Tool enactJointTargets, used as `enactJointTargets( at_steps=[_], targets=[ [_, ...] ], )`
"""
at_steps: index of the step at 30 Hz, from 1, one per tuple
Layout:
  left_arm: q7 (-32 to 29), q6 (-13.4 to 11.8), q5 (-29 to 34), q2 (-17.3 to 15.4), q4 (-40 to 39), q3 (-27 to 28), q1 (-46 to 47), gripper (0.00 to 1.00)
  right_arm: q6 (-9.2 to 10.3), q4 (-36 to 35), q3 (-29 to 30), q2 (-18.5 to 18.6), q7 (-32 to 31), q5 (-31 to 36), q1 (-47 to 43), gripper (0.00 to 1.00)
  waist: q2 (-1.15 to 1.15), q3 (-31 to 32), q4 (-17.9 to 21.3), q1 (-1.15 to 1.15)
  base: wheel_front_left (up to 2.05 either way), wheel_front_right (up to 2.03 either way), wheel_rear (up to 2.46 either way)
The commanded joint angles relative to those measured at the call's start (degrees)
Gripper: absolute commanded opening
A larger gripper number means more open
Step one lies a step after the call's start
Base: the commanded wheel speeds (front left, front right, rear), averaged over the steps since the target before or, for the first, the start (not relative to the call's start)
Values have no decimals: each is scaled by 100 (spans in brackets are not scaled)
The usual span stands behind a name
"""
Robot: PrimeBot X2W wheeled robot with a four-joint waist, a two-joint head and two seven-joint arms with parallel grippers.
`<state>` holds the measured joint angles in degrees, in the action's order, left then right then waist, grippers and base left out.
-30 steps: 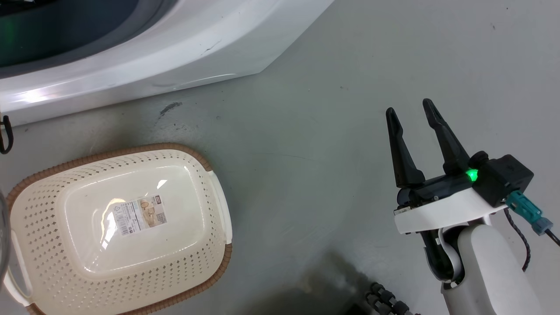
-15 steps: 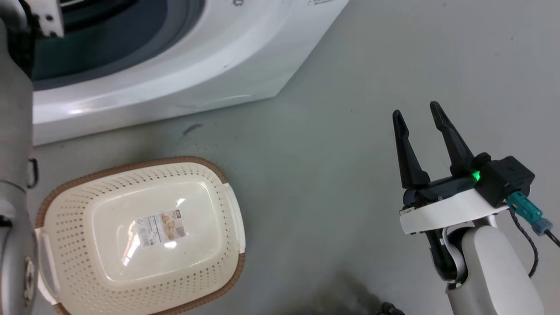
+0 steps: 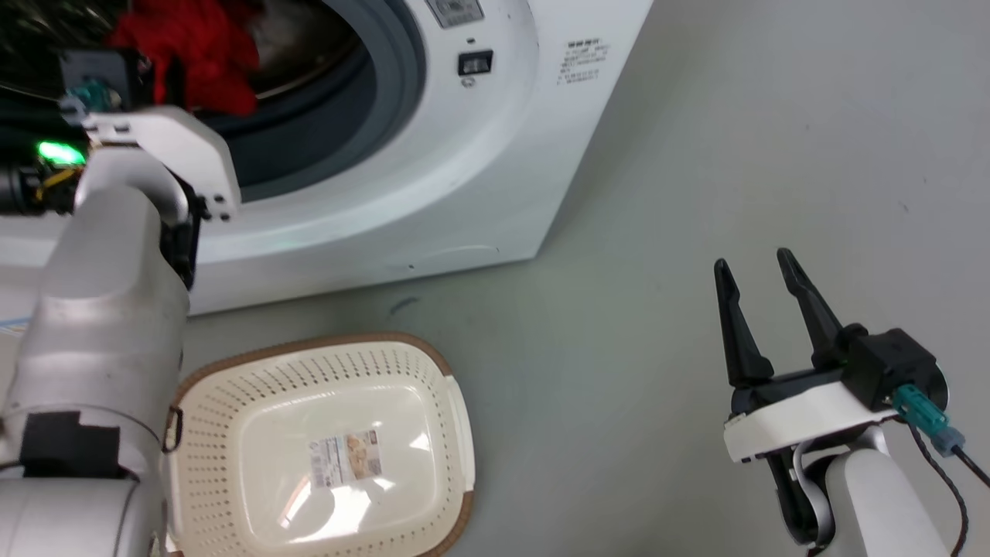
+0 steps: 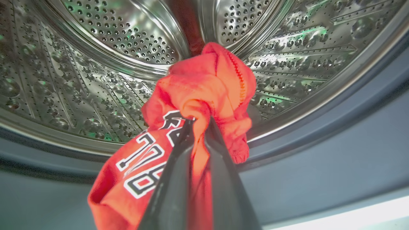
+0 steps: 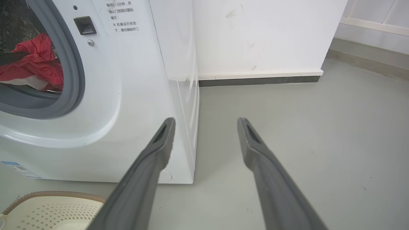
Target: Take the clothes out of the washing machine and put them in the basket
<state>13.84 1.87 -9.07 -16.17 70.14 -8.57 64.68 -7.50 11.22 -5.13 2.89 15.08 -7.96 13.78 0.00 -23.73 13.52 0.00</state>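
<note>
The left gripper [image 4: 199, 124] has its two long dark fingers clamped shut on a bunched fold of the red sports jersey [image 4: 204, 83], soft fabric with black, white-edged numerals. The cloth bulges up between the tips. That's a bite on gathered material, which looks less likely to slip than a single layer.

The rest of the jersey hangs down past the fingers, numerals showing, with the perforated steel drum [image 4: 127, 28] behind it. So the jersey sits in the mouth of the large white front-loading washing machine [image 3: 479, 178], about level with the grey rubber door ring [image 5: 75, 80], and is not yet out. In the right wrist view a strip of pale cloth lies under the red. It may be a second garment, but too little shows to say.

Moving outward, the pale left arm [image 3: 108, 255] reaches to the opening from the left. The low oval cream plastic basket [image 3: 309, 346] with its brown woven-look rim waits on the grey floor [image 3: 657, 193] just near of the machine, holding only a label [image 3: 346, 459]. Its spot below the door makes for a short carry.

Far right, the right gripper [image 3: 754, 261] hovers over the floor, fingers spread and holding nothing. It is well apart from the door, probably to leave the left arm room.

My read is that this is the pull-out step, with the drop to follow, and the trailing hem could snag on the ring.
</note>
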Motion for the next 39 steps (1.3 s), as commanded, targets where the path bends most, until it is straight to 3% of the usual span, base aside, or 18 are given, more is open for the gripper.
enactJointTargets(
  at_steps=[1,7,22,32,39],
  targets=[
    [58,44,-10,30,10,-12,-135,0,2,30,38,-3,13,62,-106,100,0,351,-205,0,0,0,0],
    [143,167,-238,224,-226,101,-651,0,3,85,171,-3,-21,160,-370,100,0,934,-388,0,0,0,0],
    [149,342,-469,571,-2878,671,-2655,0,3,-260,462,-4,-357,241,-1066,100,0,1852,-712,0,0,0,0],
    [133,110,-460,946,-4929,786,-4469,0,2,-576,505,-3,-599,281,-1401,100,0,2038,-900,0,0,0,0],
    [-205,-151,-627,1142,-5951,692,-5587,0,2,-784,524,-4,-727,288,-1475,100,0,1947,-1043,0,0,0,0]
  ],
)
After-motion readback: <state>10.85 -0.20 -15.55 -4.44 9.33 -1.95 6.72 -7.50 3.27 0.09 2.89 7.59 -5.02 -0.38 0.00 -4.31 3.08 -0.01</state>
